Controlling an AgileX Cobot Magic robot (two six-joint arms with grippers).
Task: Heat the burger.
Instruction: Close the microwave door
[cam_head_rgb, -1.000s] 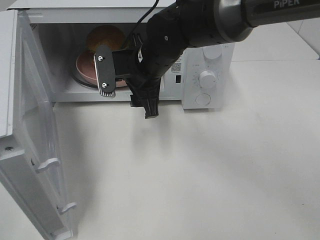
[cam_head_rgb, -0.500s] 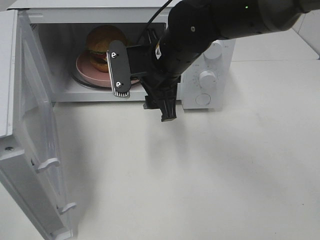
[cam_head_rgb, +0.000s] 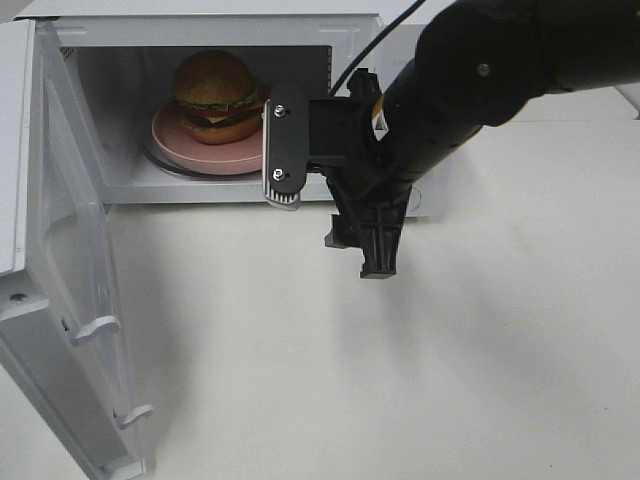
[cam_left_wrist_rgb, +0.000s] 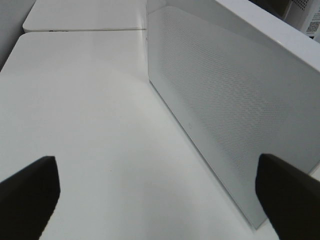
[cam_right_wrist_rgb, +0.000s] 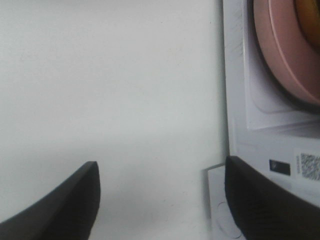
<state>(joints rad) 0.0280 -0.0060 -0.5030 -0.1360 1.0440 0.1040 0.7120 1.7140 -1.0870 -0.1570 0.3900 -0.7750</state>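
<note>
The burger (cam_head_rgb: 214, 95) sits upright on a pink plate (cam_head_rgb: 190, 150) inside the open white microwave (cam_head_rgb: 200, 25). My right gripper (cam_head_rgb: 328, 205) hangs just outside the oven's front, to the right of the plate, open and empty. In the right wrist view the right gripper (cam_right_wrist_rgb: 160, 200) shows spread dark fingertips (cam_right_wrist_rgb: 60, 205) over the table, with the plate's rim (cam_right_wrist_rgb: 280, 55) at the edge. My left gripper (cam_left_wrist_rgb: 160, 200) is open and empty beside a white dotted panel (cam_left_wrist_rgb: 225, 100). It does not show in the exterior high view.
The microwave door (cam_head_rgb: 60, 250) stands wide open at the left and reaches toward the table's front. The control panel is mostly hidden behind my right arm (cam_head_rgb: 470, 70). The white table (cam_head_rgb: 400, 380) lies in front of the oven.
My right gripper has drawn out of the oven opening and moved right and toward the front, uncovering the burger and plate. The burger and door have not moved.
</note>
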